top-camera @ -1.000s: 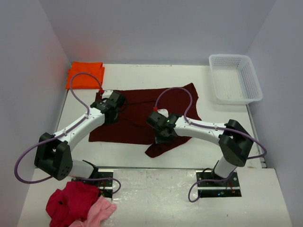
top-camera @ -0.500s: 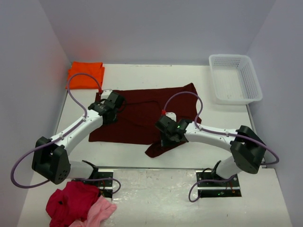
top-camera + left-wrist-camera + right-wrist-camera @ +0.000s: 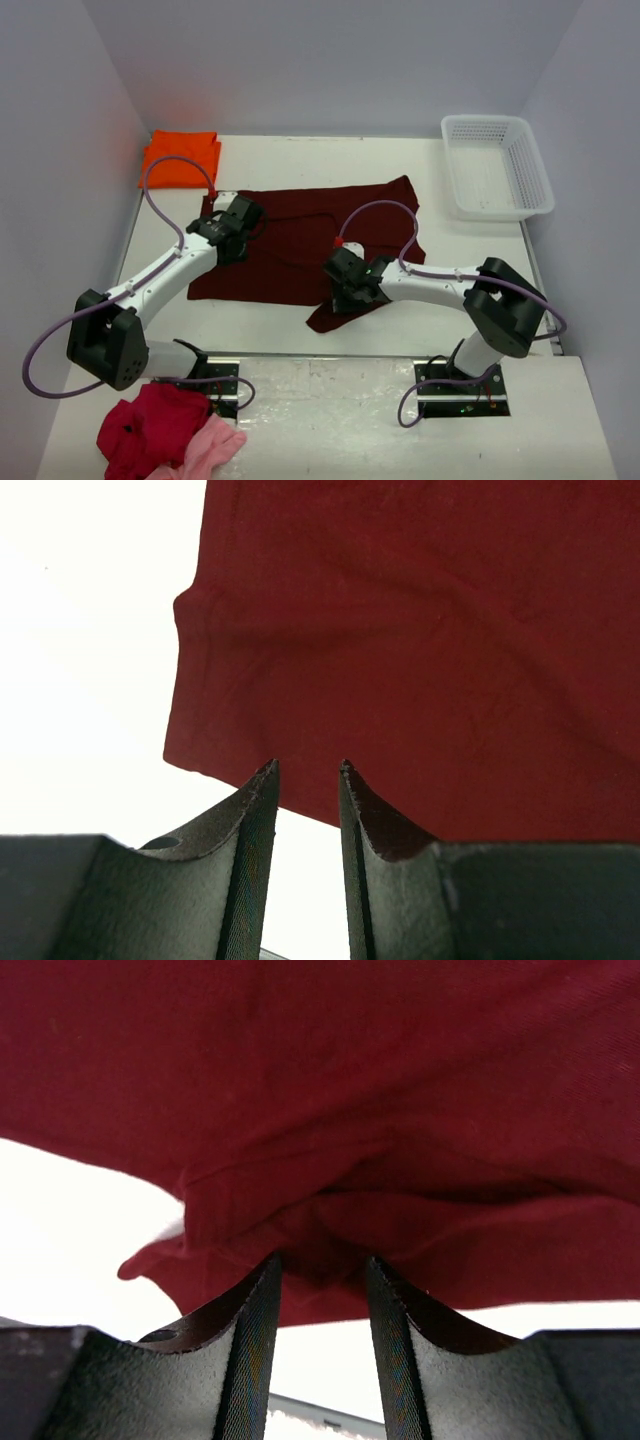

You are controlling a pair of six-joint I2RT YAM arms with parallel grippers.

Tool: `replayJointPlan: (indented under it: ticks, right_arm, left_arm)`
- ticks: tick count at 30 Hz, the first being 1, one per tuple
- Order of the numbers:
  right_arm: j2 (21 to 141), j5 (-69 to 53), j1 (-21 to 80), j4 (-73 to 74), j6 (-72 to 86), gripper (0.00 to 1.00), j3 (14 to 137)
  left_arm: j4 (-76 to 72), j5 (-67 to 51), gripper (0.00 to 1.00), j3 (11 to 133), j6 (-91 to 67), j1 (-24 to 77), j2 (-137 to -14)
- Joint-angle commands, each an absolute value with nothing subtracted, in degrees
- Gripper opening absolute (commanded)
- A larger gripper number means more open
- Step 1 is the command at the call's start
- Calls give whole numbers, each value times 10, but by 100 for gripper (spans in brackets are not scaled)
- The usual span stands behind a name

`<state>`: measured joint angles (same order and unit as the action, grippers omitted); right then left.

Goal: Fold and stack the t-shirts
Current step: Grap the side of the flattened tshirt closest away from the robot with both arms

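Observation:
The large dark maroon t-shirt (image 3: 300, 235) lies spread flat at the table's middle, with one sleeve bunched toward the near edge. The bright orange t-shirt (image 3: 181, 158) lies folded at the back left corner. My left gripper (image 3: 233, 232) is partly closed over the maroon shirt's left edge. In the left wrist view its fingertips (image 3: 305, 770) straddle the hem of the cloth (image 3: 420, 640). My right gripper (image 3: 346, 288) is open, low over the bunched sleeve. In the right wrist view its fingertips (image 3: 322, 1260) touch the folded maroon cloth (image 3: 330, 1210) and hold nothing.
A white plastic basket (image 3: 497, 165) stands at the back right. A crimson-red garment (image 3: 148, 425) and a light pink one (image 3: 215, 447) lie heaped on the near ledge at the left. Purple cables loop above both arms.
My right gripper has shifted right, then back a little left and nearer, down onto the bunched sleeve. My left arm has hardly moved.

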<state>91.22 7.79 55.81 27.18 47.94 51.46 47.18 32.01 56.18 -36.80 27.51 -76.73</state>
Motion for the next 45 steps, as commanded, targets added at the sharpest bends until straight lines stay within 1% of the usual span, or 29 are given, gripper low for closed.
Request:
replayJointPlan:
  ticks: [1, 13, 19, 30, 34, 35, 42, 45]
  right_arm:
    - [926, 71, 556, 245, 484, 41, 519]
    - [888, 78, 557, 274, 496, 41, 516]
    - [899, 58, 560, 270, 497, 40, 513]
    - [904, 57, 578, 262, 516, 40, 491]
    - [913, 56, 579, 256, 516, 38, 488]
    - [916, 56, 578, 254, 511, 36, 492]
    - [940, 79, 578, 282, 499, 33, 534]
    - [944, 85, 578, 293, 497, 26, 549]
  left_arm:
    - [461, 331, 32, 566, -356, 278, -750]
    - [449, 323, 32, 556, -354, 278, -752]
    - [449, 324, 32, 554, -353, 278, -749]
    - [446, 322, 32, 549, -355, 278, -749]
    - [448, 324, 32, 548, -355, 278, -749]
    - [449, 324, 32, 549, -356, 278, -748]
    - [450, 321, 32, 550, -355, 278, -744]
    - [450, 322, 32, 548, -356, 278, -744]
